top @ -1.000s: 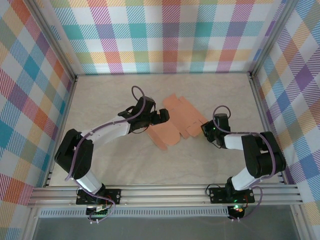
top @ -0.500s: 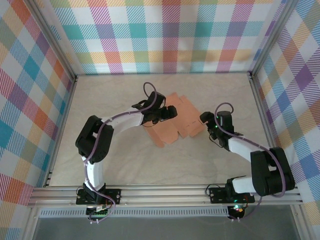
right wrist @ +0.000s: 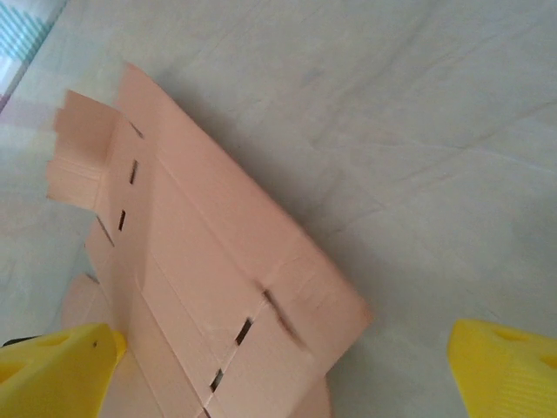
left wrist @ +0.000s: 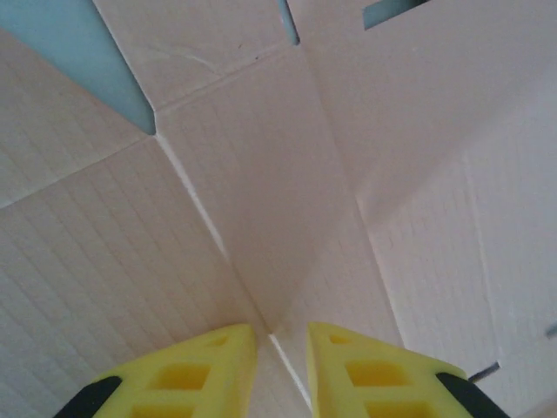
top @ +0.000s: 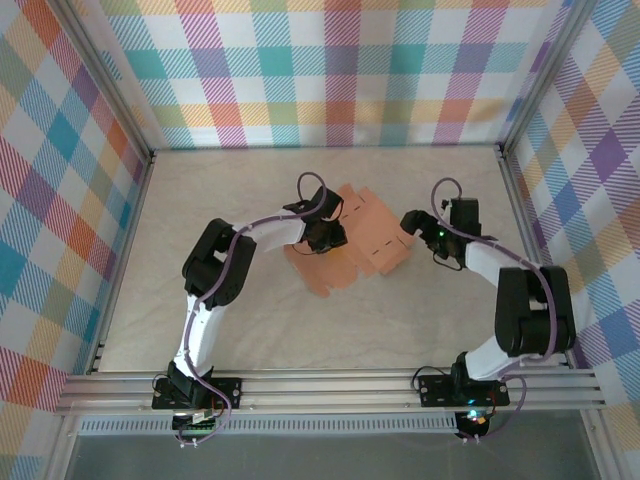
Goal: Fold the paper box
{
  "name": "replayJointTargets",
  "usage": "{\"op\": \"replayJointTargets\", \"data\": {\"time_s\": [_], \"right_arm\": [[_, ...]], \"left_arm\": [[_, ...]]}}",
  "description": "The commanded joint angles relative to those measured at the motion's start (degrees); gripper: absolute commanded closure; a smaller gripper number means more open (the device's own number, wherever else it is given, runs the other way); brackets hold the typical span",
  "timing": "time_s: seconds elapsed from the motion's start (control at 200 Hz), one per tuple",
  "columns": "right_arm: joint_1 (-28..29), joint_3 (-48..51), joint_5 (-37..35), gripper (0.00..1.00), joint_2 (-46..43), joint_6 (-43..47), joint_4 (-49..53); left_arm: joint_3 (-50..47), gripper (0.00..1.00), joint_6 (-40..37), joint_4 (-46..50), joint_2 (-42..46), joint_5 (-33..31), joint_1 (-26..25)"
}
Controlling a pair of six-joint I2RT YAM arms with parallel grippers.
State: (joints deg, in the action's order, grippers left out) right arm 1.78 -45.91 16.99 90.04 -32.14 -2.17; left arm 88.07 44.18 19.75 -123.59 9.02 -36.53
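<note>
The paper box, a salmon-orange die-cut card with slots and flaps, lies partly folded mid-table. My left gripper is down on its left part. In the left wrist view the card is very close, and a raised crease runs into the narrow gap of the left gripper, whose yellow fingers are still apart over it. My right gripper stands open just off the card's right edge. In the right wrist view a folded panel of the box stands tilted ahead of the open right gripper, touching neither finger.
The cream table is ringed by plaid walls. An aluminium rail carrying both arm bases runs along the near edge. Open tabletop lies left of and in front of the card.
My left gripper has reached right onto the card and closed from wide open to a narrow gap. My right gripper has opened, letting go of the card's right edge, and drawn back toward the rear right.
</note>
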Motion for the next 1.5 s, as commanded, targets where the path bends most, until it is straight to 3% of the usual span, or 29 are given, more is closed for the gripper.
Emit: {"op": "replayJointTargets", "data": {"time_s": [0.0, 0.24, 0.485, 0.605, 0.745, 0.84, 1.11, 1.28, 1.495], "right_arm": [[-1.0, -3.3, 8.7, 0.04, 4.3, 4.6, 2.1], [-1.3, -9.2, 21.2, 0.15, 12.4, 7.6, 3.1], [-1.8, -12.0, 21.4, 0.25, 15.7, 12.0, 4.1], [-2.0, -13.7, 26.1, 0.31, 16.5, 14.4, 5.2], [-2.0, -15.8, 29.3, 0.31, 16.6, 17.5, 7.8], [-2.0, -18.0, 30.4, 0.29, 17.4, 20.6, 11.4], [-1.4, -27.1, 36.5, 0.30, 21.4, 31.6, 24.3], [-0.3, -32.5, 35.8, 0.46, 24.2, 34.9, 29.2], [-0.1, -35.3, 29.1, 0.70, 25.5, 35.7, 31.6]], "left_arm": [[-0.3, 0.76, 0.5, 3.5, -1.7, 1.1, 0.7], [-1.2, 0.77, -2.0, 4.2, -2.3, 1.8, 1.6], [-1.5, 0.78, -5.9, 4.3, -2.7, 3.3, 2.3], [1.1, 0.77, -13.6, 7.0, -4.3, 7.5, 3.8], [5.4, 0.76, -20.9, 13.6, -6.7, 10.7, 5.9], [7.1, 0.76, -23.1, 15.7, -7.9, 14.4, 7.5], [10.0, 0.75, -26.4, 18.6, -9.9, 16.9, 9.0], [9.9, 0.75, -26.2, 18.6, -10.3, 16.9, 9.4], [10.4, 0.74, -26.4, 20.2, -10.4, 17.8, 9.9]]}}
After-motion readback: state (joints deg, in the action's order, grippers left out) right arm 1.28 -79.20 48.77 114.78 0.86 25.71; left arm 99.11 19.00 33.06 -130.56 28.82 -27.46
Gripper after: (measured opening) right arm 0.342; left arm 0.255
